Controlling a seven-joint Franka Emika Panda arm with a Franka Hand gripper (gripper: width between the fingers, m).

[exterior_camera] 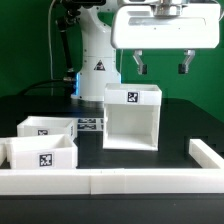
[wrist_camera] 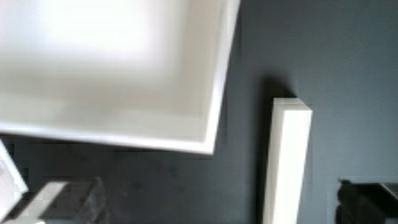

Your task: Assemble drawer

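Bright even light, glare washing out box shell [wrist_camera: 107, 70], wrist view blurred, exterior view sharper

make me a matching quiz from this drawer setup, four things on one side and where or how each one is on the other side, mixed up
Things
1. gripper
2. box shell
3. nearer tray
4. border wall

Places or states
A. stands in the middle, open front facing the camera
B. long and low, runs across the foreground
C. open, up in the air off the near right corner of the box shell
D. at the exterior view's left, just behind the border wall

Pairs: 1-C, 2-A, 3-D, 4-B
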